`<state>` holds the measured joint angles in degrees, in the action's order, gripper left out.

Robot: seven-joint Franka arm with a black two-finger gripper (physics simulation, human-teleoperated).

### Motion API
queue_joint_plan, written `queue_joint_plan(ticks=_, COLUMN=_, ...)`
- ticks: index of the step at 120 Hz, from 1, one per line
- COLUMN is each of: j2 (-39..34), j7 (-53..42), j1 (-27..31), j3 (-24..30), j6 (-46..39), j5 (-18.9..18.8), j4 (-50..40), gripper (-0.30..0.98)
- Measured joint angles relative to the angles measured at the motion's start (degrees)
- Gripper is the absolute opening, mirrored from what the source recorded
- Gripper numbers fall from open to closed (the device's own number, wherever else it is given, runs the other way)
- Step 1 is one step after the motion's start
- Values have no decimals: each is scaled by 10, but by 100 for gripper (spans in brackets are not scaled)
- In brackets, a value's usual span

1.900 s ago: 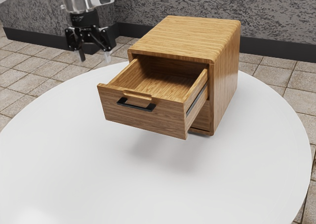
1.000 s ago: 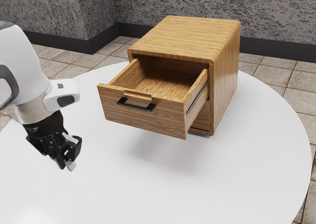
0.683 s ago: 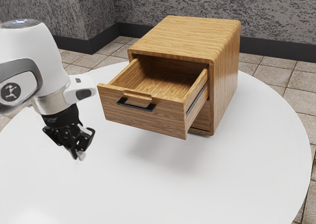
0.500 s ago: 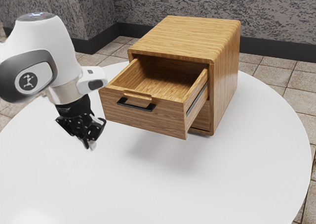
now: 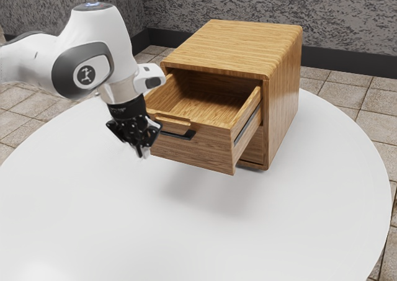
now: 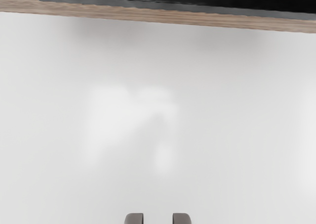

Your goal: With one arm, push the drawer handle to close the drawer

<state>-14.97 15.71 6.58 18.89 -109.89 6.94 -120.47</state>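
Nearest, over the white table [image 5: 186, 231], the claw [image 5: 143, 152] hangs in front of the drawer with its fingers [image 6: 134, 218] a little apart and nothing between them. Just beyond is the black handle [image 5: 180, 134], on the face of the drawer [image 5: 201, 152]; the wrist view has it clear of the fingertips, so the push itself seems not to have begun. The drawer stands well out of the wooden cabinet [image 5: 284, 98], its inside open to view. By my reckoning only the approach is largely done; meeting the handle and driving the drawer all the way in are left. As for what is hard to see, the claw and wrist cover one end of the handle and a front corner of the drawer, the wrist view cuts the handle off, and farther back the drawer's deep end lies in shade.
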Motion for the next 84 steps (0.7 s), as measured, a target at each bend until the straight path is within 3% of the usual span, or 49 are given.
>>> queue_joint_plan(ticks=84, j2=224, j7=2, j1=0, j3=0, j6=-57, j5=-102, j4=208, gripper=-2)
